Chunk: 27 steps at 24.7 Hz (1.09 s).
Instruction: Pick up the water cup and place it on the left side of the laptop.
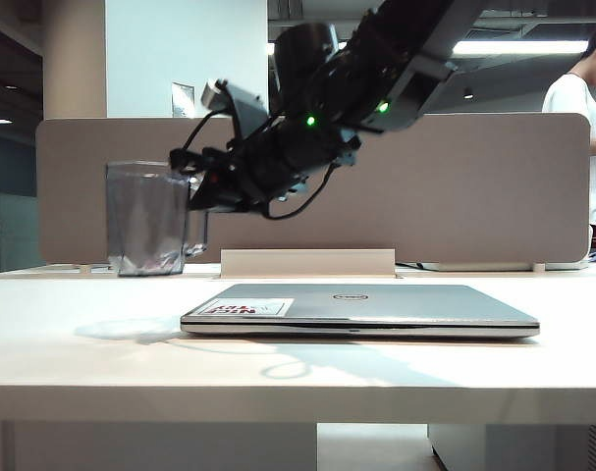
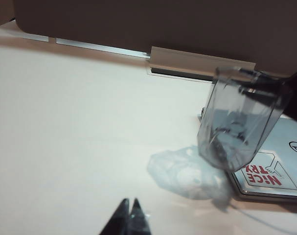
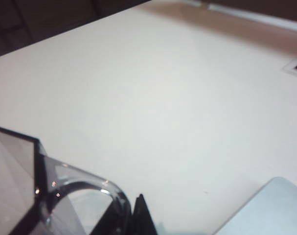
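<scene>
A pale bench (image 1: 81, 343) carries the closed silver laptop (image 1: 376, 304), its red-and-white sticker at the near corner. Above the bench, at about ten o'clock from the laptop in the exterior view, the right tool (image 1: 194, 191) grips the smoky water cup (image 1: 147, 218) by its squared handle, upright and clear of the surface, its shadow on the bench below. The left tool (image 2: 130, 210) sits closed and empty, well apart. Judged from this, the pick-up is done; lowering and release left of the laptop remain.
</scene>
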### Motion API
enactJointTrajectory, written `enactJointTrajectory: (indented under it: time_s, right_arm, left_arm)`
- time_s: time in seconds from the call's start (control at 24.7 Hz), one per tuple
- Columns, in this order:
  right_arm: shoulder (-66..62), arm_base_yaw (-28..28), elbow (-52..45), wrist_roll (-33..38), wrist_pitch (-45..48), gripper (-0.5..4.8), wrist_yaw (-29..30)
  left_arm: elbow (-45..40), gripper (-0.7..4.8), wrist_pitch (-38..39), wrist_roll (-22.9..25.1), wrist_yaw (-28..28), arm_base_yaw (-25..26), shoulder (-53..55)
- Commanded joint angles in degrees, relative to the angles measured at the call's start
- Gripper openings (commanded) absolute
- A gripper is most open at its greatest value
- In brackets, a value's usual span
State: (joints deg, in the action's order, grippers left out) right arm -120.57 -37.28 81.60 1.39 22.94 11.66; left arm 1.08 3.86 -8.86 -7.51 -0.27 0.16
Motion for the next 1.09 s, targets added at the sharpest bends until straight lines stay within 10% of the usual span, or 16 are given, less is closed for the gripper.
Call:
enactJointTrajectory:
  time_s: [0.04, 1.09]
  right_arm:
    - [-1.46, -0.13, 1.66, -0.15, 1.44, -0.01, 0.48]
    - [-12.94, -0.44, 11.21, 0.35, 3.52, -0.01, -0.11]
  left_arm:
    - [0.26, -0.06, -0.55, -0.15, -0.20, -0.04, 0.04]
    - [0.26, -0.06, -0.76, -0.13, 0.00, -0.04, 0.04]
